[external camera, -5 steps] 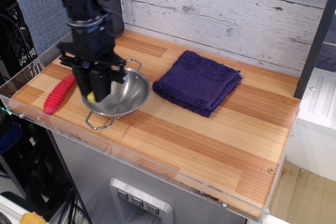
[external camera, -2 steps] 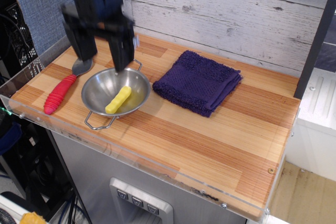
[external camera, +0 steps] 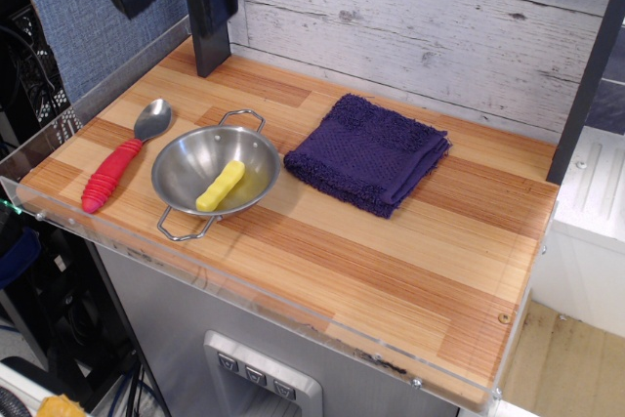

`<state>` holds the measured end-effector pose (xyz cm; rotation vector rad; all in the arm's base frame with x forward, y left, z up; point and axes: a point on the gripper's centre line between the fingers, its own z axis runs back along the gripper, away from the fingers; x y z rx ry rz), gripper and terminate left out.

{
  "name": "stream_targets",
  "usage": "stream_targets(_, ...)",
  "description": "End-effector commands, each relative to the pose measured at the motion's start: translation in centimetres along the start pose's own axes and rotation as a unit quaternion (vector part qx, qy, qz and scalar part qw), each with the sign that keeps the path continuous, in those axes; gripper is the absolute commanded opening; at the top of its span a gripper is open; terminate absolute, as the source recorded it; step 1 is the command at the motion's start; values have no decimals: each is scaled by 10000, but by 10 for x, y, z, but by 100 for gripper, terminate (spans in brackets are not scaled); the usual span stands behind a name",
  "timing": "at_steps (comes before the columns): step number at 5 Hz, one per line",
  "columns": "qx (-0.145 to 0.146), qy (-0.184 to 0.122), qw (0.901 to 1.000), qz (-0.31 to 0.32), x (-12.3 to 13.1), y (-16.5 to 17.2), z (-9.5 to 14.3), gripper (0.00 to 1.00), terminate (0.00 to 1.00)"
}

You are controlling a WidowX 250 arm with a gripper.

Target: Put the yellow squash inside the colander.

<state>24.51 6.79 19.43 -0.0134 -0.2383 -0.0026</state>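
Observation:
The yellow squash [external camera: 221, 186] lies inside the colander [external camera: 182, 159], a shiny steel bowl with two wire loop handles at the front left of the wooden table. My gripper [external camera: 174, 36] is raised high above the table's back left corner, well clear of the bowl. Its two dark fingers [external camera: 210, 31] are spread wide apart with nothing between them. The top of the gripper is cut off by the frame edge.
A spoon with a red ridged handle [external camera: 109, 175] and a metal head [external camera: 153, 119] lies left of the colander. A folded purple towel [external camera: 369, 151] lies to the right of it. A wood-plank wall stands behind the table.
The gripper let go of the squash inside the colander, opened, and rose up and back to the upper left. The squash now rests in the bowl and the spoon is uncovered.

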Motion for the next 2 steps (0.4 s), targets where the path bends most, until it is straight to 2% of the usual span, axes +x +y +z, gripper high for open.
stream_targets(1,83,381,9991,-188,-7,2,1,100,0)
stream_targets(2,83,381,9991,-188,-7,2,1,100,100)
